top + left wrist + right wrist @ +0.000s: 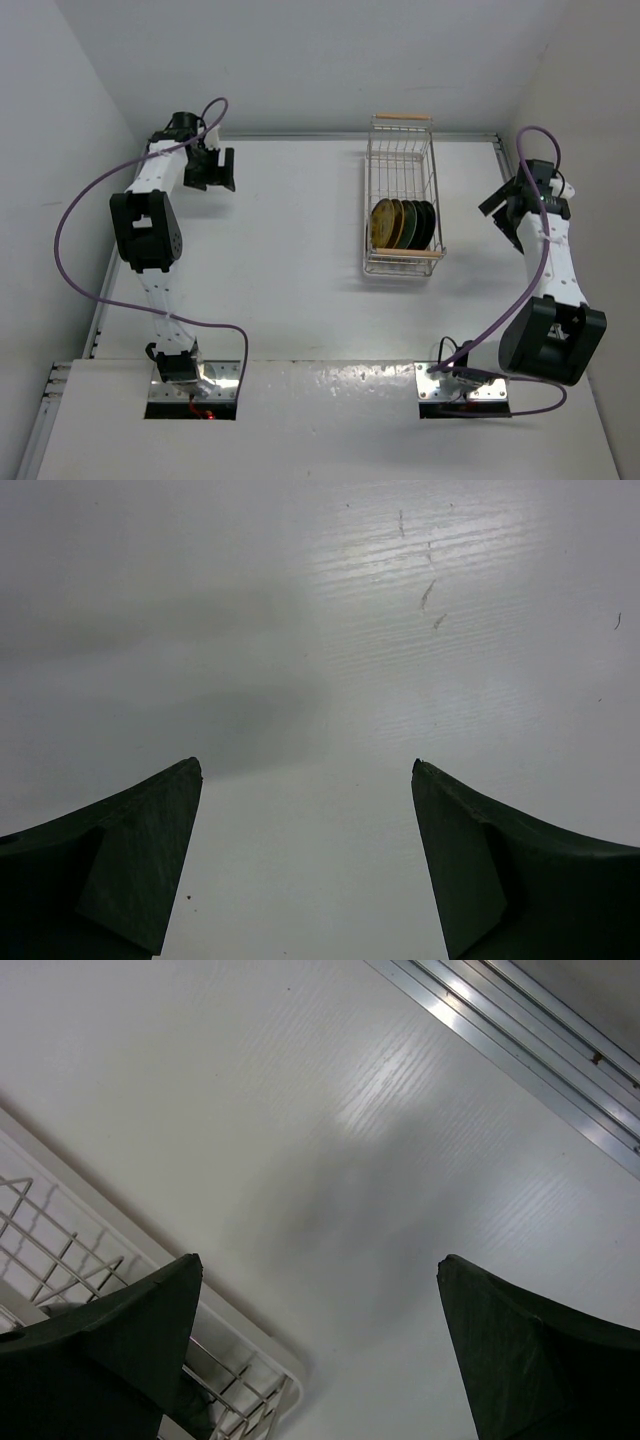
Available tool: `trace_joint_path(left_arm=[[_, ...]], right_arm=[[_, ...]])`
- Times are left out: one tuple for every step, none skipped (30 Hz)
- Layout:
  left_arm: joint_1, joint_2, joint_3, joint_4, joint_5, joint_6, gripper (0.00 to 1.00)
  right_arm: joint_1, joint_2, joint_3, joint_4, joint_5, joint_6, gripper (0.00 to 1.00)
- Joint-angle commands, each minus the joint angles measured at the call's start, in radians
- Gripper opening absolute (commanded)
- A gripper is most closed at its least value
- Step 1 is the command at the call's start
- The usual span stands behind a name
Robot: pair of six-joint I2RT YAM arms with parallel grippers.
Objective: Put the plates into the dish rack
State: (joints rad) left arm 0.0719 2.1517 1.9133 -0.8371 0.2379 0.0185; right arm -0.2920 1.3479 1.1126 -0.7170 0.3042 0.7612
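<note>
The dish rack (402,150), a white wire basket with wooden handle bars, stands at the back centre-right of the table. Several plates (404,224) stand on edge in its near end: mustard-yellow at the left, a teal one, black ones at the right. My left gripper (222,168) hovers open over bare table at the far left, nothing between its fingers (150,850). To the right of the rack my right gripper (497,206) is open and holds nothing. A corner of the rack (255,1360) shows in the right wrist view beside the left finger (120,1340).
White walls close in on the left, the back and the right. A metal rail (520,1045) runs along the table's right edge, close to the right arm. Purple cables loop from both arms.
</note>
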Motion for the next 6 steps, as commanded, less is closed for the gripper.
trace_joint_path(left_arm=[[-0.011, -0.042, 0.0, 0.004, -0.005, 0.008, 0.9], [-0.011, -0.042, 0.0, 0.004, -0.005, 0.008, 0.9], [-0.011, -0.042, 0.0, 0.004, -0.005, 0.008, 0.9], [-0.011, -0.042, 0.0, 0.004, -0.005, 0.008, 0.9], [-0.011, -0.042, 0.0, 0.004, -0.005, 0.008, 0.9], [-0.011, -0.042, 0.0, 0.004, -0.005, 0.008, 0.9]], right_arm=[[0.007, -0.027, 0.0, 0.044, -0.008, 0.018, 1.0], [0.005, -0.029, -0.002, 0.045, -0.008, 0.015, 1.0], [0.008, -0.026, -0.003, 0.044, -0.011, 0.015, 1.0], [0.011, -0.026, -0.004, 0.047, -0.008, 0.013, 1.0], [0.017, -0.026, -0.004, 0.045, -0.011, 0.015, 1.0], [0.02, -0.027, -0.005, 0.05, -0.001, -0.005, 1.0]])
